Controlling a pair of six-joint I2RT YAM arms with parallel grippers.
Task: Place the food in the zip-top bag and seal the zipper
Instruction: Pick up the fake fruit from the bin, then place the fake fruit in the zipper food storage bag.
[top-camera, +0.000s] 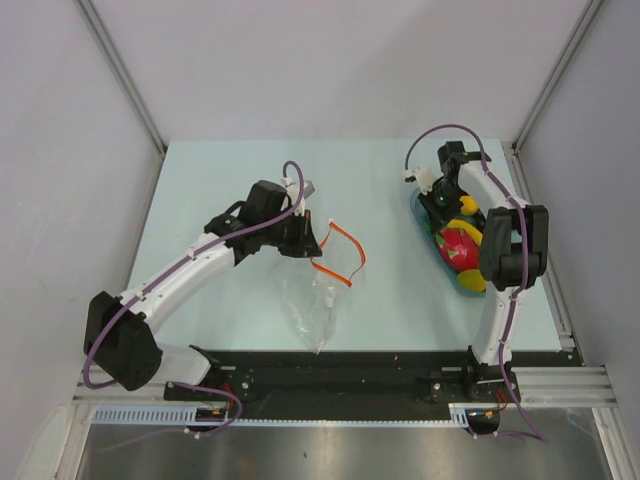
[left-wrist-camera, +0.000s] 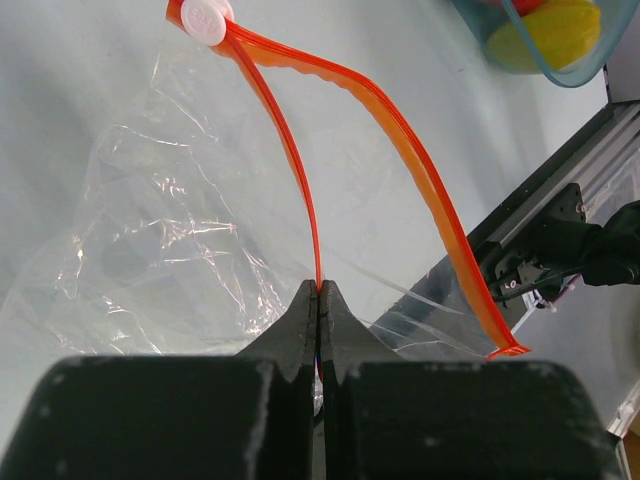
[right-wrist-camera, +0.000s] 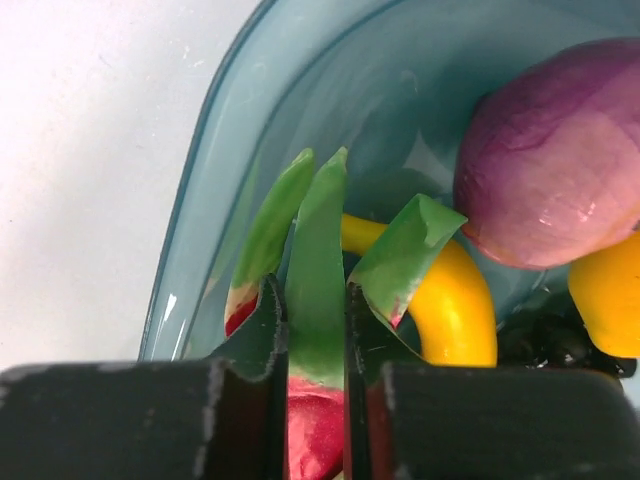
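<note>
The clear zip-top bag (top-camera: 315, 305) hangs from my left gripper, its mouth open. My left gripper (top-camera: 310, 238) is shut on one side of the orange-red zipper (top-camera: 347, 250). In the left wrist view the jaws (left-wrist-camera: 320, 292) pinch one strip of the zipper (left-wrist-camera: 292, 150); the other strip (left-wrist-camera: 420, 180) bows away to the right, and a white slider (left-wrist-camera: 207, 20) sits at the far end. My right gripper (top-camera: 440, 205) is down in the teal bowl (top-camera: 418, 205), shut (right-wrist-camera: 316, 300) on a green leaf (right-wrist-camera: 318, 230) of the red piece (top-camera: 457, 245). A banana (right-wrist-camera: 455, 300), a purple ball (right-wrist-camera: 550, 170) and a yellow fruit (right-wrist-camera: 610, 300) lie beside it.
The teal bowl (right-wrist-camera: 225, 190) stands at the right of the table, and its corner shows in the left wrist view (left-wrist-camera: 590, 70). The black rail (top-camera: 340, 375) with the arm bases runs along the near edge. Walls close in the left, back and right sides.
</note>
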